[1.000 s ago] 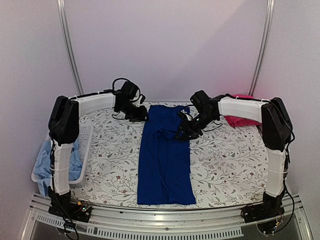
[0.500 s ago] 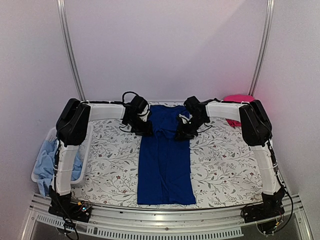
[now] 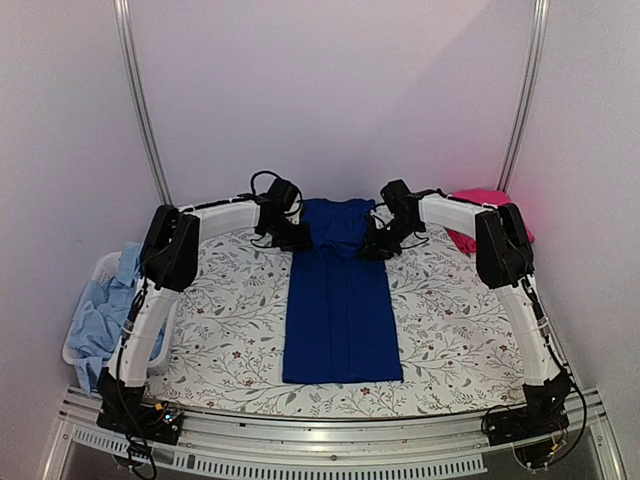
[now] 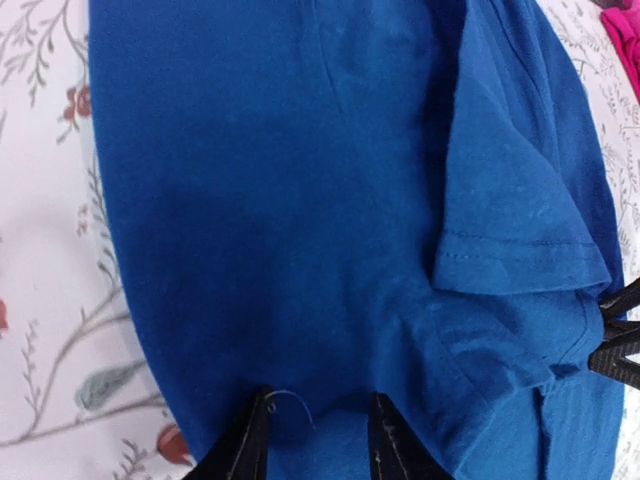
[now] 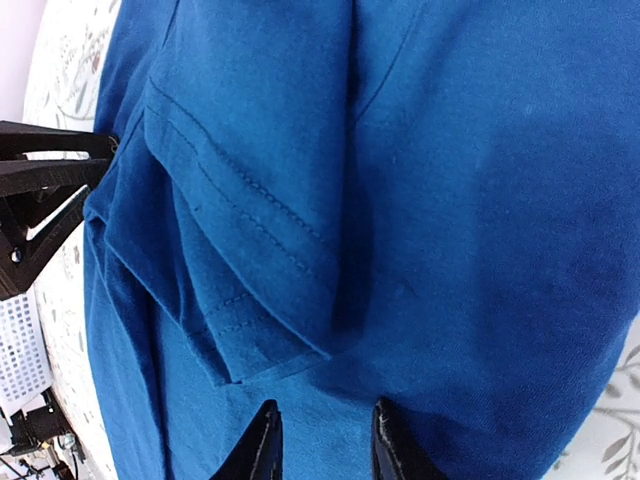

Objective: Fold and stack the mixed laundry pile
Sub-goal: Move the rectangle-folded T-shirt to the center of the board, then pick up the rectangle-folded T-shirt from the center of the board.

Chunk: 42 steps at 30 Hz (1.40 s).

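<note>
A royal-blue shirt [image 3: 340,300], folded into a long strip, lies down the middle of the table with its far end bunched and slightly raised. My left gripper [image 3: 300,240] is at the far-left corner of that end and my right gripper [image 3: 372,248] at the far-right corner. In the left wrist view the gripper [image 4: 318,440] has its fingers open over the blue cloth, beside a folded sleeve [image 4: 510,230]. The right gripper [image 5: 322,440] is open over the cloth the same way beside a hemmed sleeve [image 5: 250,230]. A red-pink garment [image 3: 480,220] lies at the far right.
A white perforated basket [image 3: 68,352] stands at the left table edge with a light-blue garment [image 3: 100,310] hanging out of it. The floral table cover [image 3: 230,320] shows on both sides of the shirt. Metal frame posts rise behind the table.
The left gripper moved slightly inward and the right gripper toward the far end, and their jaws narrowed over the cloth. The shirt moved toward the far end of the table and the whole strip shifted slightly right.
</note>
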Each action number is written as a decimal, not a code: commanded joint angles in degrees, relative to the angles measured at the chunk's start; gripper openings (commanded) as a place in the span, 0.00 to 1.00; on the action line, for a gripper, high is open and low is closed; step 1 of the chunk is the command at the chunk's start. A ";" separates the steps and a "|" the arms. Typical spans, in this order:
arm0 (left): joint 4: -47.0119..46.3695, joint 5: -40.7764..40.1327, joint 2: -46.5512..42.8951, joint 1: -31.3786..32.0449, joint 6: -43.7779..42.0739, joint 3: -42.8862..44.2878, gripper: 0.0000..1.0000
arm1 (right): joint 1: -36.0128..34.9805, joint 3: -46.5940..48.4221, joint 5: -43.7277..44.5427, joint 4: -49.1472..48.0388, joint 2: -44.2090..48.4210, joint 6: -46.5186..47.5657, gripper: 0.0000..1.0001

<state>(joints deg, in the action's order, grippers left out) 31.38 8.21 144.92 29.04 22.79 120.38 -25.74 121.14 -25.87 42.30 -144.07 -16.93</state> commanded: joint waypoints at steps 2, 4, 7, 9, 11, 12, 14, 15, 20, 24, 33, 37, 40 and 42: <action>4.95 -0.20 4.79 -2.59 -0.67 7.78 0.39 | 2.68 3.81 2.00 1.70 -5.18 0.87 0.38; 4.32 -1.00 2.38 -2.57 -1.44 7.23 0.45 | 2.87 4.68 1.30 1.27 -2.95 1.52 0.44; 2.81 -4.12 -4.20 -2.57 -2.54 3.56 0.57 | 2.88 4.55 5.99 0.84 3.50 2.80 0.60; 0.87 -5.74 -9.67 -2.41 -3.85 -0.13 0.73 | 2.93 3.78 9.80 0.18 8.20 4.31 0.68; -1.24 -7.44 -15.47 -1.98 -5.52 -3.99 0.99 | 3.04 2.26 13.01 -0.82 13.78 6.30 0.74; -2.05 -7.96 -18.50 -1.67 -6.43 -5.70 1.00 | 3.10 0.96 14.42 -1.87 16.82 7.73 0.78; -4.06 -13.18 -24.59 -0.78 -7.89 -9.80 1.00 | 3.15 -2.82 18.27 -5.30 23.08 9.29 0.90; -5.25 -15.71 -27.61 -0.18 -8.17 -12.00 1.00 | 3.15 -5.38 21.57 -7.36 27.41 9.41 0.97; -10.16 -25.39 -39.80 0.83 -5.69 -24.89 1.00 | 4.60 -13.73 18.22 -10.35 36.90 11.15 0.99; -4.13 -12.59 -43.52 0.98 -0.36 -29.04 1.00 | 4.90 -15.26 8.86 1.58 38.59 11.45 0.99; -9.44 2.00 -61.46 16.39 17.00 -62.53 0.85 | 2.28 -57.09 -11.20 -0.09 57.15 0.48 0.82; -9.33 3.47 -64.23 22.47 23.31 -71.79 0.68 | -2.52 -68.30 -12.09 -1.38 60.24 -2.41 0.75; -11.69 4.22 -64.38 26.81 27.34 -76.31 0.59 | -6.21 -74.00 -12.52 -4.64 60.80 -5.10 0.70; -13.63 4.38 -64.19 28.21 29.69 -78.39 0.54 | -7.32 -76.67 -12.46 -7.17 60.92 -6.61 0.65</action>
<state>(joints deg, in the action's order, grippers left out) 22.15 10.55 81.23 54.02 44.80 45.56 -30.92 48.84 -36.07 40.62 -83.94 -18.81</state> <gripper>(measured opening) 0.574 0.687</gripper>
